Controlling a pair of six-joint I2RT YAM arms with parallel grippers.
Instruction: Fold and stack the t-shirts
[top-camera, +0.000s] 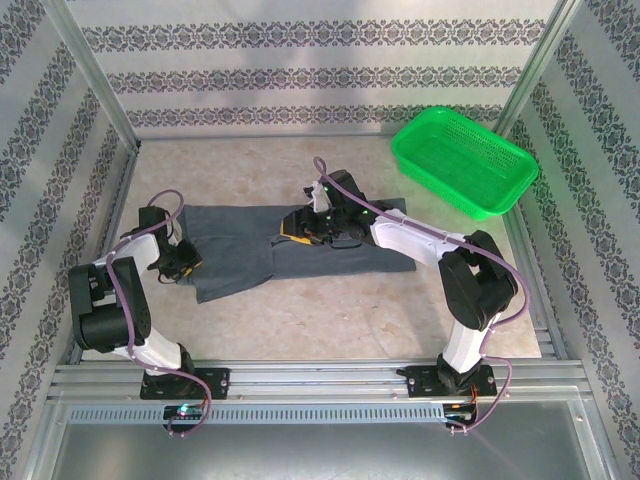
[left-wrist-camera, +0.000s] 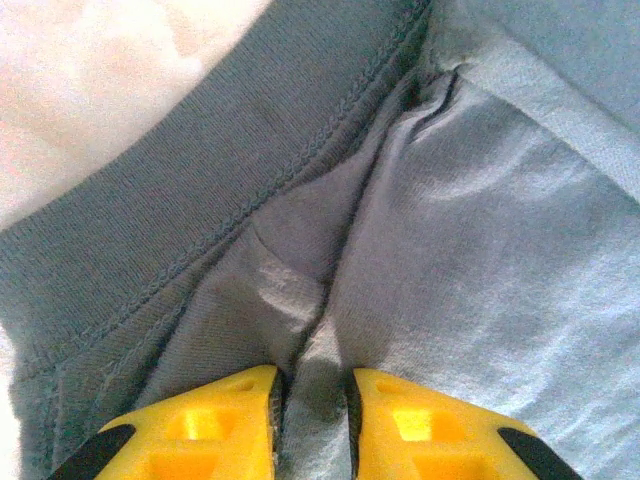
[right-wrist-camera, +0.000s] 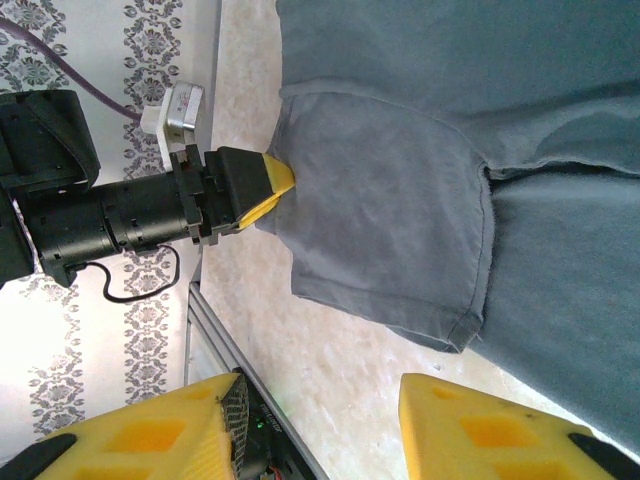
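Note:
A dark slate-grey t-shirt (top-camera: 240, 250) lies spread across the middle of the table. My left gripper (top-camera: 185, 263) is at its left end. In the left wrist view a small fold of the t-shirt (left-wrist-camera: 480, 250) sits between the yellow fingers, and the left gripper (left-wrist-camera: 312, 400) is closing on it beside a stitched hem. My right gripper (top-camera: 312, 228) hovers over the shirt's middle. In the right wrist view the right gripper (right-wrist-camera: 320, 410) is open with bare table between its fingers. Beyond it lie a sleeve of the t-shirt (right-wrist-camera: 400, 200) and the left gripper (right-wrist-camera: 268, 188) at the cloth's edge.
A bright green mesh basket (top-camera: 465, 160) stands at the back right corner. Patterned walls and metal posts enclose the table, and an aluminium rail (top-camera: 320, 375) runs along the near edge. Pale tabletop (top-camera: 330, 320) shows in front of the shirt.

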